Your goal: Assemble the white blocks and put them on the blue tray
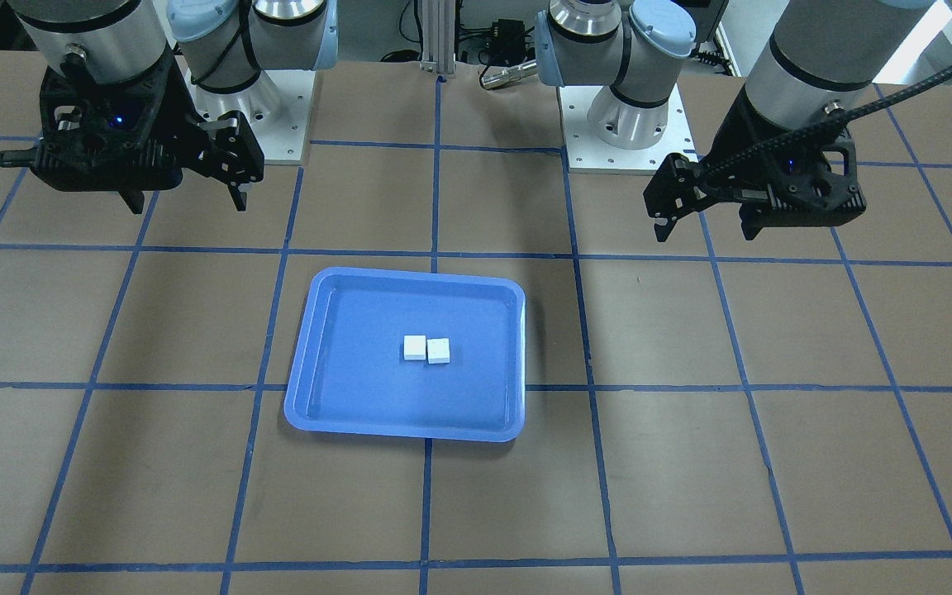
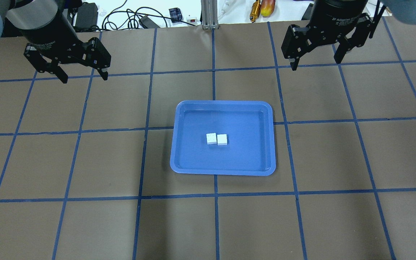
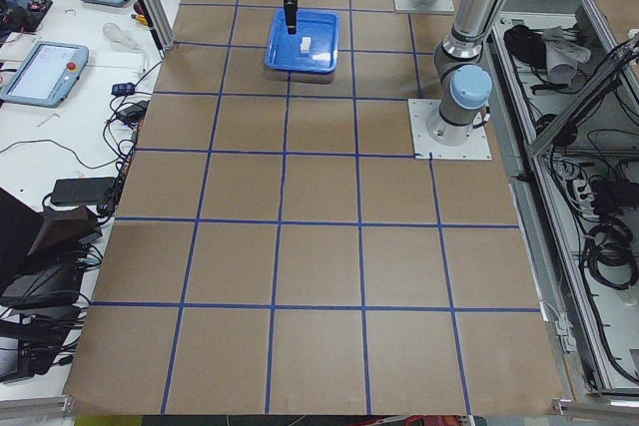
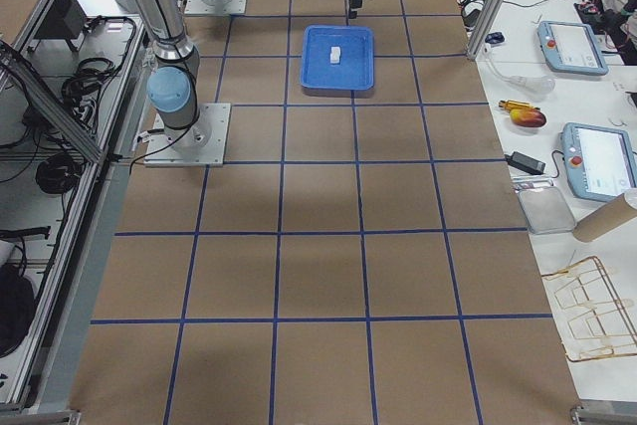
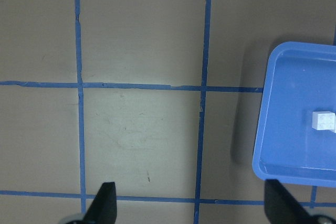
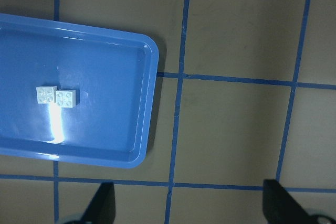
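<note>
At the middle of the table, nearest to the over-the-shoulder camera of all that matters, the blue tray lies flat. The white blocks sit on its floor close to its centre, touching side by side, one at 9 o'clock of the other and a shade offset. The right wrist camera shows studs on the tops of both, so neither seems pressed onto the other. By my reading the placing on the tray is as good as done and the joining is left, unless side by side is the wanted assembly, which cannot be told here. Farther off, at about 10 o'clock from the tray, the left gripper hangs above the table, well apart from the tray, fingers pointing down, jaws spread wide with nothing between them. At about 2 o'clock the right gripper mirrors it, equally high, equally wide open and empty. Either arm would need to travel in and descend to reach a block.
</note>
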